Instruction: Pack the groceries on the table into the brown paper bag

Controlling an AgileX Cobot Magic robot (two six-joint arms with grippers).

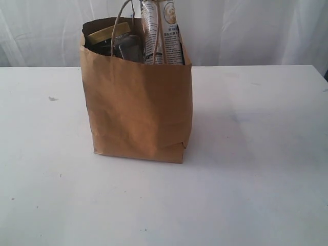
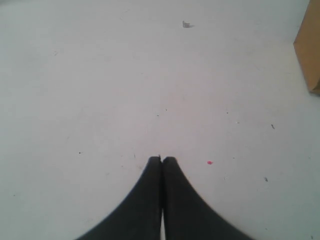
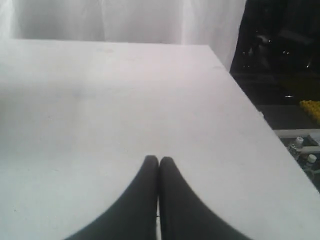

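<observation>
The brown paper bag [image 1: 136, 110] stands upright on the white table [image 1: 256, 179], left of centre in the exterior view. Out of its top stick a long noodle packet [image 1: 161, 33], a gold jar lid [image 1: 107, 33] and a dark jar [image 1: 128, 47]. A loop handle [image 1: 120, 23] arches over the rim. Neither arm shows in the exterior view. My left gripper [image 2: 161, 159] is shut and empty above bare table [image 2: 100, 100], with a corner of the bag [image 2: 309, 50] off to one side. My right gripper [image 3: 159, 159] is shut and empty over the table [image 3: 100, 100].
A small crumb [image 1: 52, 98] lies on the table left of the bag, and the crumb [image 2: 186, 24] also shows in the left wrist view. White curtains [image 1: 256, 25] hang behind the table. The right wrist view shows the table's edge [image 3: 250, 115] with dark floor and clutter beyond.
</observation>
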